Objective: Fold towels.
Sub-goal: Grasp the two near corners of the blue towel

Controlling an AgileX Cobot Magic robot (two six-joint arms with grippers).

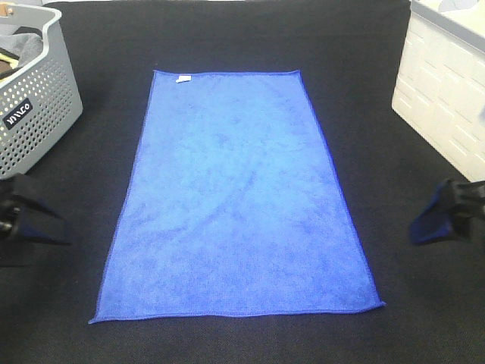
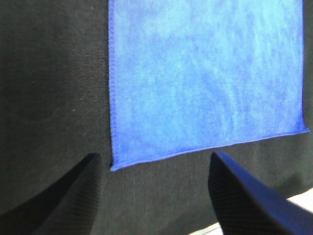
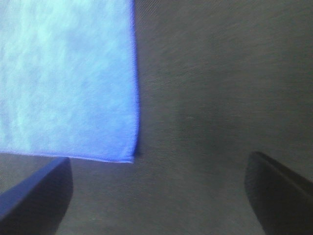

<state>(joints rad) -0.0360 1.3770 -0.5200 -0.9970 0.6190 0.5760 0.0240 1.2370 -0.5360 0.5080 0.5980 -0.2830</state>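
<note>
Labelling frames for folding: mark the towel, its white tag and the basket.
towel (image 1: 239, 205), high view, middle of the cloth.
white tag (image 1: 183, 77), high view, its centre.
basket (image 1: 38, 114), high view, perforated side wall.

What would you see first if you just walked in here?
The big bright blue towel, spread flat in the middle of the black table. Then the grey basket with holes at the far left, and the left gripper and right gripper, both open, one on each side of the towel.

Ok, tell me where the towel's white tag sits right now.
In the exterior high view the white tag lies at the far edge of the blue towel, near its left corner, on the side toward the grey basket.
</note>
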